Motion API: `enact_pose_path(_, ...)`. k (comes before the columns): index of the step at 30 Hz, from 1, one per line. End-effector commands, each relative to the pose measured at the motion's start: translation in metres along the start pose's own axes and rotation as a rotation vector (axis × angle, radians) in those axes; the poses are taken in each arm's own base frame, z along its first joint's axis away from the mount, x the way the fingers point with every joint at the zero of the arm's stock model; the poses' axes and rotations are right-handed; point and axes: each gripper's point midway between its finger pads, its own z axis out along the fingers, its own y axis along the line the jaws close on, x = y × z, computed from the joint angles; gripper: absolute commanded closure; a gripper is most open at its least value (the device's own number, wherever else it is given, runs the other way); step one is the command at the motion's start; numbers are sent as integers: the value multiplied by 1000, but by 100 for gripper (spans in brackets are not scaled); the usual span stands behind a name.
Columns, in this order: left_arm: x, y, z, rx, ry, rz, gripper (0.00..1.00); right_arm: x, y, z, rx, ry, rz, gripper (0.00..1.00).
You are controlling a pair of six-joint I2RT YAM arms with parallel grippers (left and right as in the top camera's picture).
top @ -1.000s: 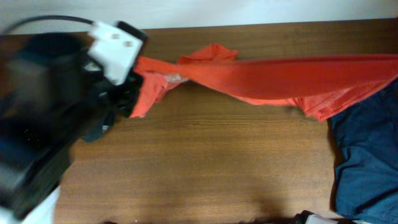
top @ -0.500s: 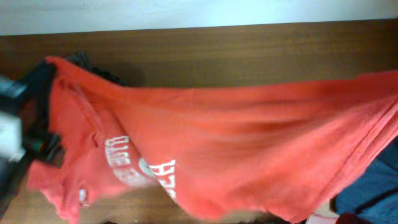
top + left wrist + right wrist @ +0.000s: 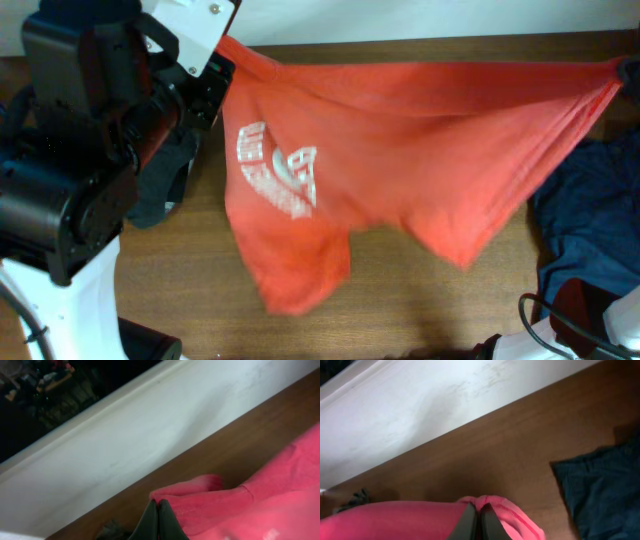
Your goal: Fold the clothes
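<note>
Spanning the brown wooden table [image 3: 420,310], an orange-red T-shirt [image 3: 400,150]; white panel [image 3: 400,15] beyond.

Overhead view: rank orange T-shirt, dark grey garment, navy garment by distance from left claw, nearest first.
1. Orange T-shirt: corner pinched in the left claw.
2. Dark grey garment: close by, on the left side.
3. Navy garment: far right of the view.

One orange-red T-shirt [image 3: 400,130], one navy garment [image 3: 590,230], one dark garment [image 3: 160,195], one table [image 3: 400,290].
</note>
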Motion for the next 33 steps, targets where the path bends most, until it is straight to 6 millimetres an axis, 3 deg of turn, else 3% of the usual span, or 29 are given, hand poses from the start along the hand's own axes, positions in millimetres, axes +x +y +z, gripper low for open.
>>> enact_pose_path(1,-12,15,-43,-60,-87,-2,100,-1,20,-31,-30,-78,-90,96)
enact_pose_path(7,-18,26,-117,-108,-218,-8,100,13,47,-92,-44,-204,-143,96)
enact_pose_path(11,-17,30,-152,-129,-274,-14,100,24,60,-122,-47,-269,-174,96)
enact_pose_path(15,-10,32,-175,-152,-292,16,100,30,66,-137,-50,-302,-189,96)
enact_pose_path(19,-7,38,-168,-186,-258,22,100,28,63,-129,-49,-281,-179,96)
enact_pose_path(22,-7,36,-134,-178,-197,38,100,21,52,-102,-54,-209,-121,96)
enact_pose_path(27,-7,27,-28,-133,-57,71,100,10,37,-16,-114,-3,-64,96)
enact_pose_path(32,31,17,105,-70,148,63,100,24,32,91,-141,236,-71,94)
enact_pose_path(33,49,6,149,-5,196,59,99,31,24,127,-123,300,-65,89)
